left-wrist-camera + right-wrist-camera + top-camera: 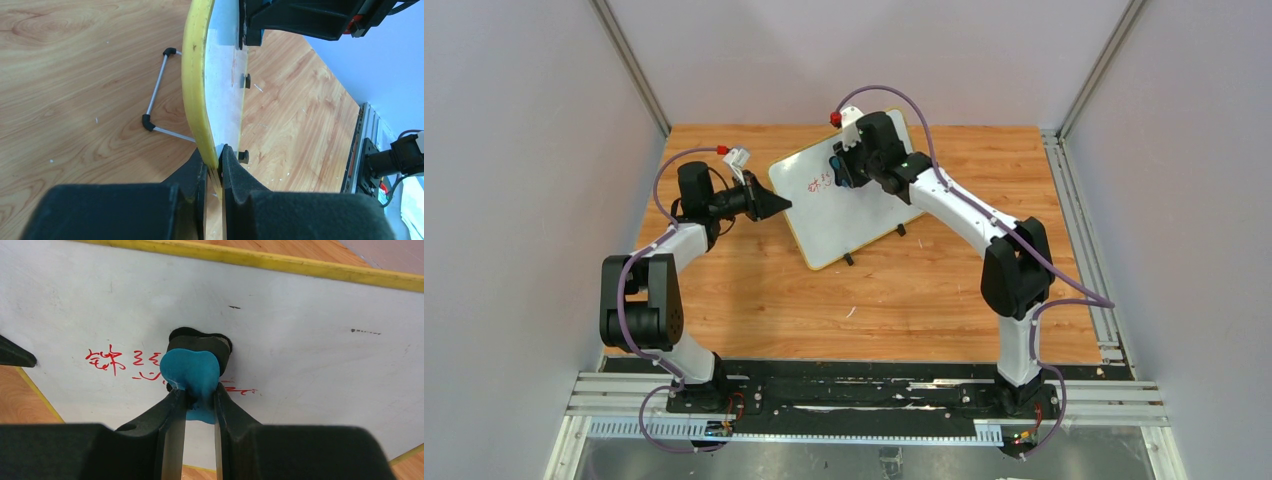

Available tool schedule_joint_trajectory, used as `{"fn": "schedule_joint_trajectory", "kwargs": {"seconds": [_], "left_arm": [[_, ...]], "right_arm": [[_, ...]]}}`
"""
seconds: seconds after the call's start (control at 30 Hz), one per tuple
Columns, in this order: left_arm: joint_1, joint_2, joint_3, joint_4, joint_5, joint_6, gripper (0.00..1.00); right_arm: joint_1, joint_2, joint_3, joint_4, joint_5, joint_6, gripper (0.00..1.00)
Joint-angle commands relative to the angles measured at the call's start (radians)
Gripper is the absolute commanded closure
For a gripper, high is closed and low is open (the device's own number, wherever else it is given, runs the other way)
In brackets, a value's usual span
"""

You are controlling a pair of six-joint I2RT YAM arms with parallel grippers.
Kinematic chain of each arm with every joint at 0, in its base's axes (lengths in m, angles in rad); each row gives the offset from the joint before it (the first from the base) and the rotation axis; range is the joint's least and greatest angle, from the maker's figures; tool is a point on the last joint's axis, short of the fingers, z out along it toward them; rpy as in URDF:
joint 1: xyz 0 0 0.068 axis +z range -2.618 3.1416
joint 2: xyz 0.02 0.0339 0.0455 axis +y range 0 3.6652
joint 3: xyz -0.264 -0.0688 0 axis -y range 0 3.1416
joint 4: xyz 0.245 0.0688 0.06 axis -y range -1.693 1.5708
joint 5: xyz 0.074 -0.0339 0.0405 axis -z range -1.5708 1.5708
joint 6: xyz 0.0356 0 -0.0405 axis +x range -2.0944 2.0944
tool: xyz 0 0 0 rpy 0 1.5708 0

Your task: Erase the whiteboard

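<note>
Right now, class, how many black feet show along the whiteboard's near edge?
2: one foot toward the left of the whiteboard's near edge, the other toward the right. None seems hidden.

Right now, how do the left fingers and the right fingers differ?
The left fingers are shut on the yellow edge of the whiteboard; the right fingers are shut on a blue eraser. The left fingers sit at the board's rim; the right fingers hold the eraser against its face, by the red writing. Both pairs are closed on something.
</note>
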Motion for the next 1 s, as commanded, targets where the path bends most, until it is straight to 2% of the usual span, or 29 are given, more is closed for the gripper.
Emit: {"fn": "schedule_joint_trajectory", "kwargs": {"seconds": [0.0,0.3,0.53,0.7,0.97], "left_arm": [[0.000,0.032,-0.015,-0.058,-0.116,0.171,1.00],[0.000,0.030,-0.012,-0.066,-0.118,0.177,1.00],[0.000,0.033,-0.011,-0.066,-0.115,0.174,1.00],[0.000,0.025,-0.011,-0.070,-0.118,0.177,1.00],[0.000,0.034,-0.011,-0.070,-0.116,0.175,1.00]], "right_arm": [[-0.065,0.048,0.022,-0.004,0.041,-0.025,0.99],[-0.182,-0.019,-0.026,-0.001,0.078,-0.044,0.99],[-0.184,-0.006,0.007,-0.025,0.043,-0.032,0.99],[-0.128,-0.015,-0.024,-0.011,0.030,-0.011,0.99],[0.047,-0.001,-0.032,0.013,0.035,0.016,0.99]]}}
